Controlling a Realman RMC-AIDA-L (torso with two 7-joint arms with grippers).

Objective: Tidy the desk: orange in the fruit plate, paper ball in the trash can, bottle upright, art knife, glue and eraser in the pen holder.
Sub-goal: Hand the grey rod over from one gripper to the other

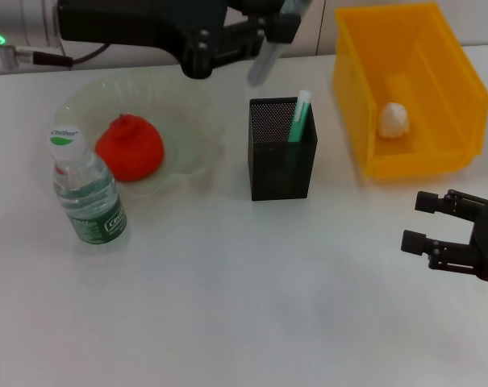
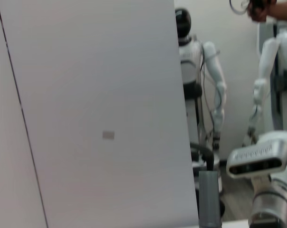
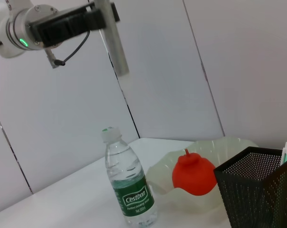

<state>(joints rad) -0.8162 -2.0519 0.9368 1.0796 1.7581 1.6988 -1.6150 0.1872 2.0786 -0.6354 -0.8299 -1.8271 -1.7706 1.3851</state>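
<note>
While the bottle stood upright at the near left of the tabletop, its green label read "Cestbon". Just behind it, the orange sat in the fruit plate. A green stick poked out of the pen holder. The paper ball lay in the trash can at the far right. The left gripper hung above the pen holder, its jaws closed on a grey stick with its top end hidden. The right gripper waited near right, jaws open.

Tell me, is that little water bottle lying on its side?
No, the bottle stands upright on the table, cap up, just in front of the fruit plate that holds the orange.
</note>
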